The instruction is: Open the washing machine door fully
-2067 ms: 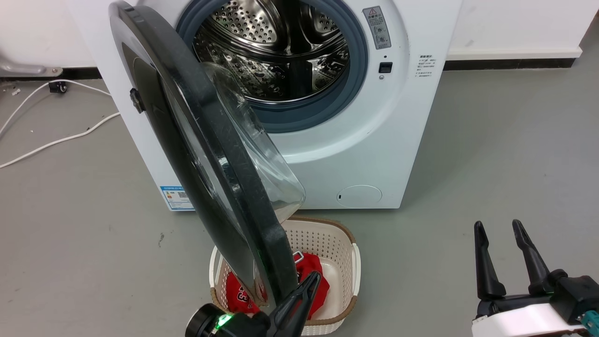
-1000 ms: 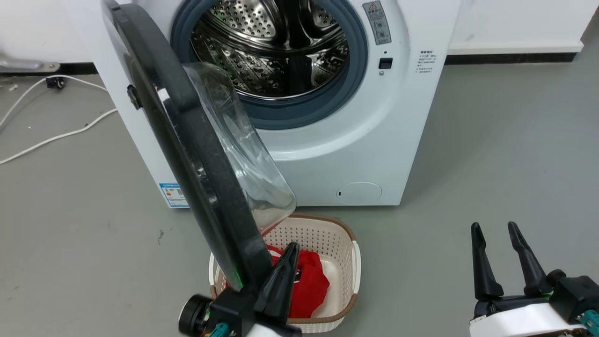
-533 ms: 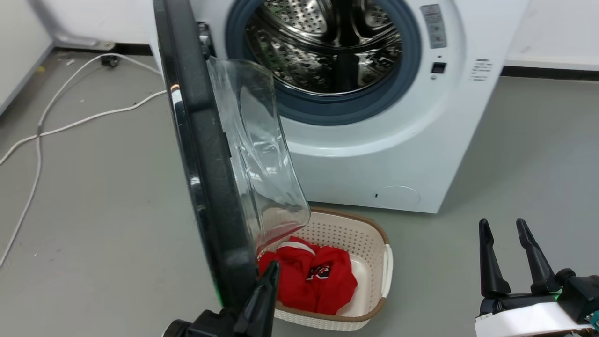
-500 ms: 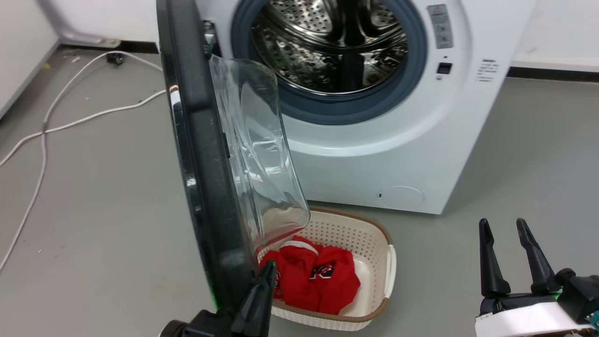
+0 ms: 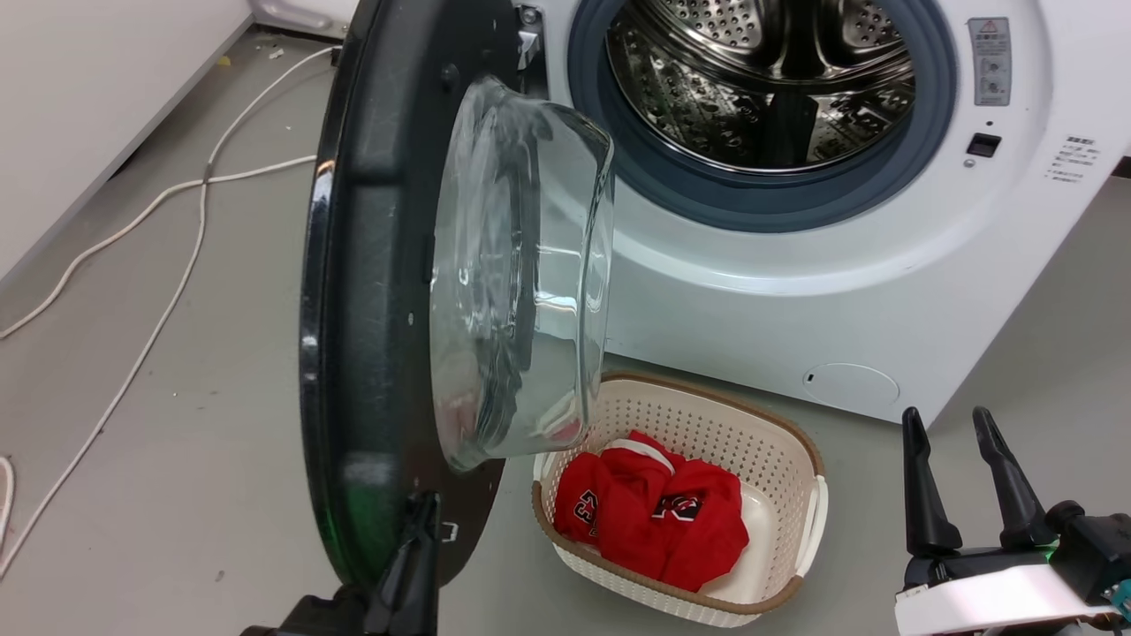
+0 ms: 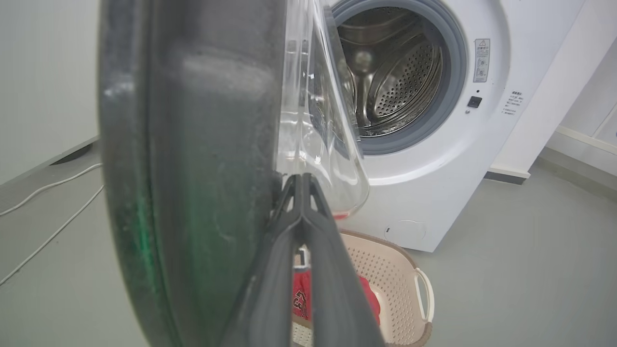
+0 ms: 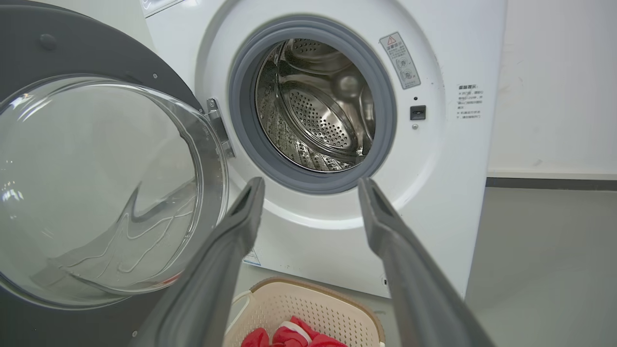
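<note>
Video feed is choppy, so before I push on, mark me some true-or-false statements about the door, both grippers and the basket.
1. The door is shut over the drum. False: it stands swung out, the drum exposed.
2. The right gripper is open, holding nothing. True.
3. The basket holds red clothing. True.
4. The left gripper has its fingers spread wide. False: they are pressed together, next to the door's inner face.
5. The basket sits inside the drum. False: it is on the floor before the machine.
</note>
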Tool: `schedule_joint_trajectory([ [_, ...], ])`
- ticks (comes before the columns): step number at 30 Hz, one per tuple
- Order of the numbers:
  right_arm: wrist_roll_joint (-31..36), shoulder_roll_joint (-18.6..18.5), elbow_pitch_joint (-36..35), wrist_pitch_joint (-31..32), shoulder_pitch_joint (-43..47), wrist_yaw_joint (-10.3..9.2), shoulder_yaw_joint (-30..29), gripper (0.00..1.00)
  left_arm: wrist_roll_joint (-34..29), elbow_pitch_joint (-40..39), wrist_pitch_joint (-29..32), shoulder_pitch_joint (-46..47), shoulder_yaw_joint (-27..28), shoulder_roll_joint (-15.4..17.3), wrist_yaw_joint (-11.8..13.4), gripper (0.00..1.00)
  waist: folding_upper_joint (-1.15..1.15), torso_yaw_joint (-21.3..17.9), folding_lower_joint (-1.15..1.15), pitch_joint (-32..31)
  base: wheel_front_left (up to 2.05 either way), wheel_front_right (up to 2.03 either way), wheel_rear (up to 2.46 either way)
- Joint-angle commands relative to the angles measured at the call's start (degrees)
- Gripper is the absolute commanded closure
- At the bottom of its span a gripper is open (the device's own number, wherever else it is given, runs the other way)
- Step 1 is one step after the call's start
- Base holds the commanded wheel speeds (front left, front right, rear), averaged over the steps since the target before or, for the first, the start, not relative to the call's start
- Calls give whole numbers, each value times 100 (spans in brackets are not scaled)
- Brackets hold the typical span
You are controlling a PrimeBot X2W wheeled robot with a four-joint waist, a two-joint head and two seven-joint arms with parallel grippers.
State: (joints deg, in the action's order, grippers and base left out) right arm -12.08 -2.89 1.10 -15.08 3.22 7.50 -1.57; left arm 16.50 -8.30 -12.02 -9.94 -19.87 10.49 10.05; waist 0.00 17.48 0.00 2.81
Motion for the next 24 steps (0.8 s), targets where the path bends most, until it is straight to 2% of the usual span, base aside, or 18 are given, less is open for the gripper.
schedule_joint_trajectory([
  [1,-10,4,1,-11,-79,-2,2,0,20,7,-18,-45,79,58,63,100,0,26,0,14,0,0,0],
  [7,-67,5,27,-11,-89,-2,50,0,87,175,-95,40,402,194,172,100,0,30,0,9,0,0,0],
  [13,-94,4,45,-11,-147,-2,90,0,141,539,-226,249,958,489,246,100,0,-145,0,51,0,0,0],
  [20,17,4,45,-11,-220,-2,50,0,425,1130,-318,528,1967,766,304,100,0,-393,0,229,0,0,0],
  [24,77,4,15,-11,-286,-2,19,0,443,1355,-327,785,2566,874,174,100,0,-477,0,381,0,0,0],
])
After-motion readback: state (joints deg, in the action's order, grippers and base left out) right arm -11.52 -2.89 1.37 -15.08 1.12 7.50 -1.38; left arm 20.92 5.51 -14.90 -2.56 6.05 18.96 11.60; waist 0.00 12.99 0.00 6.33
